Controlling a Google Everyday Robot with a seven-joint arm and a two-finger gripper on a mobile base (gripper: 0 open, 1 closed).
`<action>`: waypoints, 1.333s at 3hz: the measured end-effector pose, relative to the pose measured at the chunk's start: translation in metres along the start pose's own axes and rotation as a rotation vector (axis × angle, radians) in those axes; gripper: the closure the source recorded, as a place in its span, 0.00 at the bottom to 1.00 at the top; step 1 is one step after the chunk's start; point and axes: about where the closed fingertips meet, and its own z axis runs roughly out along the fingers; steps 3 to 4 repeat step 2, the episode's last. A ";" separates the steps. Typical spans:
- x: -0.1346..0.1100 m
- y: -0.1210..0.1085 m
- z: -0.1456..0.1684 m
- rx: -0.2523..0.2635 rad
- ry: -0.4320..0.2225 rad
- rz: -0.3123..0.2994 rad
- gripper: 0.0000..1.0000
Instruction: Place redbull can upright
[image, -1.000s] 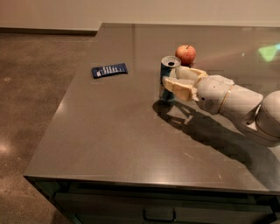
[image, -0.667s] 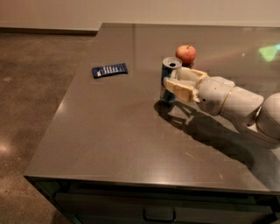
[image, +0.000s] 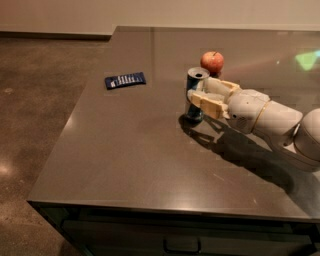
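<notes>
In the camera view the redbull can stands upright on the dark table, just in front of the apple. The gripper reaches in from the right, its two fingers opening around the can's middle. Since a second ago, can and gripper have barely shifted, and the blue packet lies unmoved.

Near bench centre, tool releases redbull can; fingers hide its middle. Right edge cuts off arm. Print on packet unreadable.

Dark glossy table, concrete floor
</notes>
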 end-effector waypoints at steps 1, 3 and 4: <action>0.002 0.000 -0.001 -0.001 0.009 -0.001 0.00; 0.002 0.000 -0.001 -0.001 0.009 -0.001 0.00; 0.002 0.000 -0.001 -0.001 0.009 -0.001 0.00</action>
